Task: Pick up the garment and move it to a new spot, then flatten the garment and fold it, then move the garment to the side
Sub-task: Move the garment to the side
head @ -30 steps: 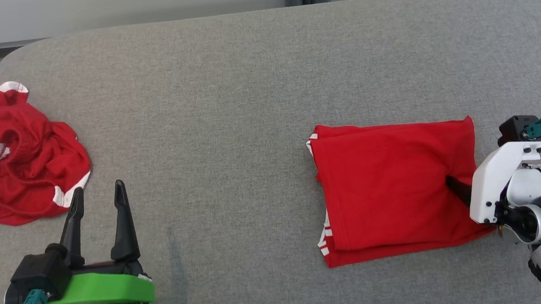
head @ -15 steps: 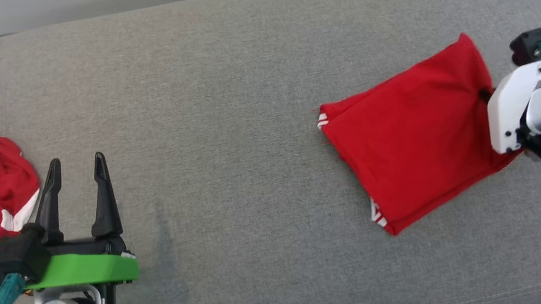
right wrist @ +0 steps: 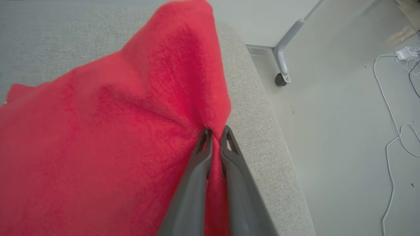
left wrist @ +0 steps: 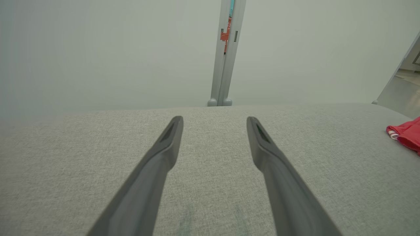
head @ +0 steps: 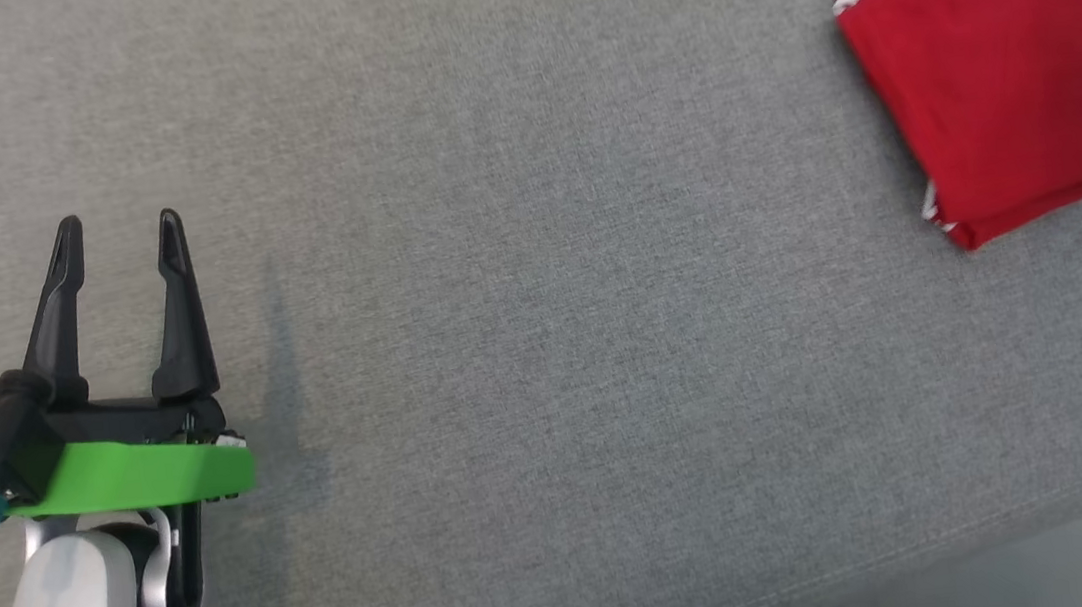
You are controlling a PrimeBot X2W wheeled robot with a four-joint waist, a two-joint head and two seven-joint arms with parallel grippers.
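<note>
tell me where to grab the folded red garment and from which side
Pinch the folded garment at its plain edge nearest the right end of the table, coming in low from that end, where the right gripper is shut on it. That edge seems to gather every layer; the opposite edge with white stripes shows separate layer ends that could splay.

The red garment (head: 1009, 63), folded flat with white-striped edges, lies near the cushion's right edge.

l gripper (head: 118, 223) jaws wide, r gripper (right wrist: 216, 131) clamped
</note>
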